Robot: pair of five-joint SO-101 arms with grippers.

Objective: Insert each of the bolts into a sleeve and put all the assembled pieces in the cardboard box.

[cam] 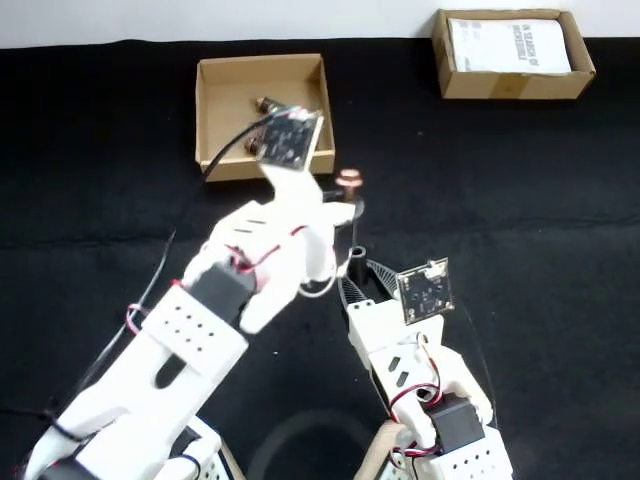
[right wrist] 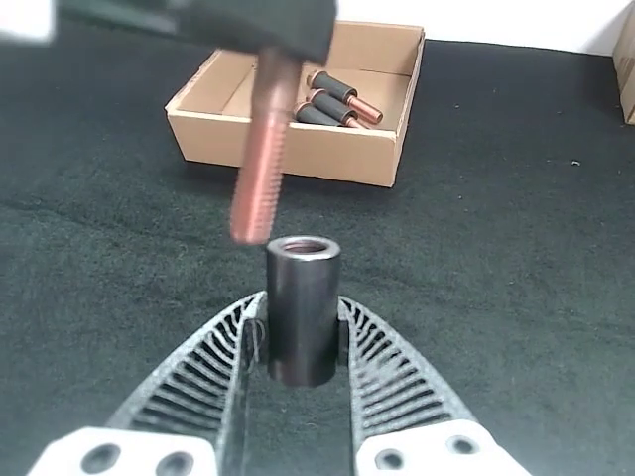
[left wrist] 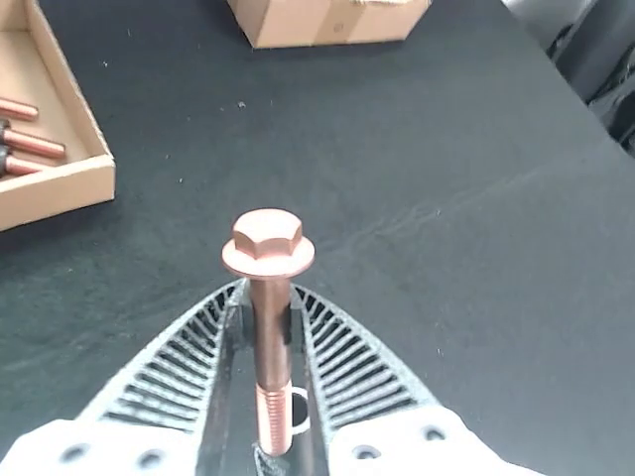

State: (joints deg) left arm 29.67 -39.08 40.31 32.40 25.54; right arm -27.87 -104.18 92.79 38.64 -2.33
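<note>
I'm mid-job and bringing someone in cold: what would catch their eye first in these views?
The copper bolt is clamped in the left gripper. Its threaded tip hangs close to the open mouth of the dark sleeve, which the right gripper holds upright, and it is not yet inside. Beyond them on the black table, the open cardboard box already holds a few assembled pieces.

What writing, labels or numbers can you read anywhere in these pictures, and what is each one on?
No text is legible.
On the white sheet in the far cardboard box: lines of dark print, too small and blurred to read.
On the bolt, the sleeve and the near cardboard box: no markings visible.
</note>
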